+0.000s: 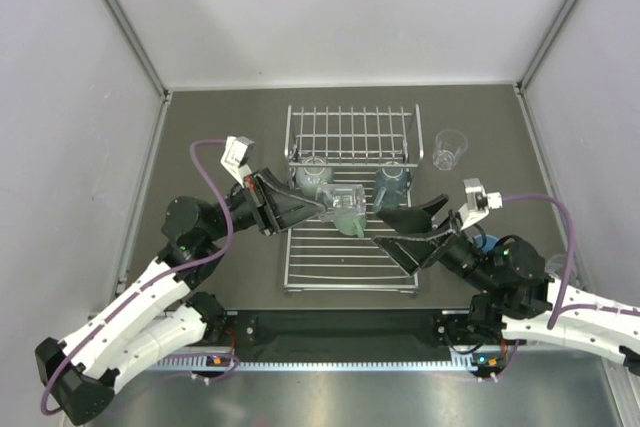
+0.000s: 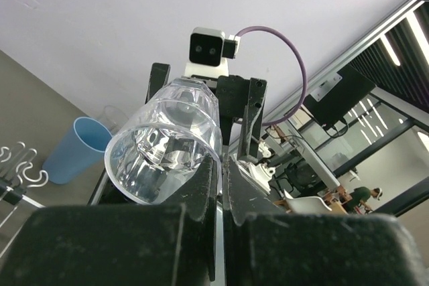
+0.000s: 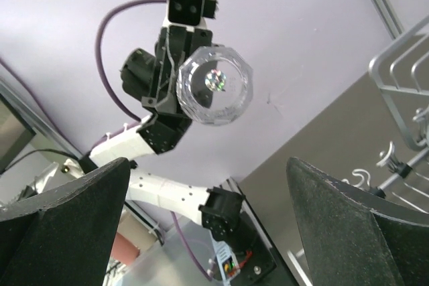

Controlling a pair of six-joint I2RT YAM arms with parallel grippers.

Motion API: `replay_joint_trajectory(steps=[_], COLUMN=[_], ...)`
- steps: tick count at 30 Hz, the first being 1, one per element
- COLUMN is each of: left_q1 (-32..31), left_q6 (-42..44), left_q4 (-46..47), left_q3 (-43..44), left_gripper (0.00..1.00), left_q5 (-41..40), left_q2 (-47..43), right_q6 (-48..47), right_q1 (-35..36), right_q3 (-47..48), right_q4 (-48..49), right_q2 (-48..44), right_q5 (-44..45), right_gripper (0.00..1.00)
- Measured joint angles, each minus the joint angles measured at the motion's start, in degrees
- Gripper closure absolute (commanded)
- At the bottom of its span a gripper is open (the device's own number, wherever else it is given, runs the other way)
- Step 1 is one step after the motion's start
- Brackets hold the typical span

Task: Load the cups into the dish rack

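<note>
My left gripper (image 1: 322, 209) is shut on the rim of a clear tumbler (image 1: 343, 203) and holds it tilted above the flat panel of the dish rack (image 1: 330, 267). In the left wrist view, the fingers (image 2: 208, 185) pinch the tumbler's (image 2: 164, 142) wall. The right wrist view shows this tumbler's base (image 3: 214, 85) end-on. My right gripper (image 1: 412, 230) stands wide open and empty just right of it, over the rack's right edge. By the upright panel (image 1: 352, 135) stand a pale cup (image 1: 312, 172) and a grey-blue mug (image 1: 393, 184).
Another clear tumbler (image 1: 450, 149) stands on the table right of the rack. A light-blue tumbler (image 2: 77, 149) stands by the right arm (image 1: 487, 244). Small white clips (image 3: 389, 159) hang on the rack wires. Grey walls close in the table on three sides.
</note>
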Motion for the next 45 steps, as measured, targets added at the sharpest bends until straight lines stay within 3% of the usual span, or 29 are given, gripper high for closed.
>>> replay_joint_trajectory(steps=[6, 13, 20, 27, 29, 32, 34, 35, 36, 38, 39, 42, 45], left_q1=[-2.10, -4.81, -7.26, -9.27, -9.68, -9.92, -9.99, -9.99, -9.99, -10.01, -10.05, -10.16, -10.25], left_q6=[-0.92, -1.36, -1.44, -1.44, -1.42, -1.38, -1.18, -1.03, -0.83, -0.11, 0.35, 0.92, 3.06], left_q4=[1.55, 2.99, 4.00, 6.19, 6.97, 7.23, 7.30, 7.23, 6.97, 6.36, 5.70, 3.17, -2.78], left_q3=[-1.81, -2.95, -3.21, -3.61, -3.61, -3.61, -3.61, -3.61, -3.61, -3.61, -3.63, -4.20, -4.44], left_gripper=[1.00, 1.00, 1.00, 1.00, 1.00, 1.00, 1.00, 0.98, 0.74, 0.53, 0.37, 0.25, 0.22], left_q5=[-1.86, -4.00, -5.16, -6.25, -6.45, -6.80, -6.82, -6.82, -6.86, -7.19, -7.26, -7.78, -9.05], left_q2=[-0.02, 0.00, 0.04, 1.16, 1.27, 1.27, 1.29, 1.29, 1.27, 1.22, 1.20, 0.22, -2.64], right_q6=[0.39, 0.42, 0.26, 0.17, 0.22, 0.22, 0.20, 0.20, 0.13, 0.00, -0.04, -0.17, -0.26], right_q1=[0.00, 0.00, 0.00, 0.00, 0.00, 0.00, 0.00, 0.00, 0.00, 0.00, 0.00, 0.00, 0.00], right_q3=[0.02, 0.00, 0.00, 0.00, 0.00, 0.00, 0.00, 0.00, 0.00, 0.02, 0.02, 0.11, 0.55], right_q4=[6.05, 11.52, 15.93, 17.70, 18.25, 18.43, 18.40, 18.34, 18.23, 17.27, 16.22, 11.45, 4.46], right_q2=[3.80, 8.85, 9.94, 10.34, 10.60, 10.62, 10.60, 10.58, 10.51, 10.23, 9.94, 8.61, 6.75], right_q5=[0.02, -0.02, 0.00, 0.48, 0.59, 0.63, 0.63, 0.68, 0.79, 1.09, 1.22, 2.54, 4.63], right_gripper=[0.11, 0.14, 0.28, 0.50, 0.52, 0.66, 0.82, 0.92, 0.98, 1.00, 1.00, 1.00, 1.00])
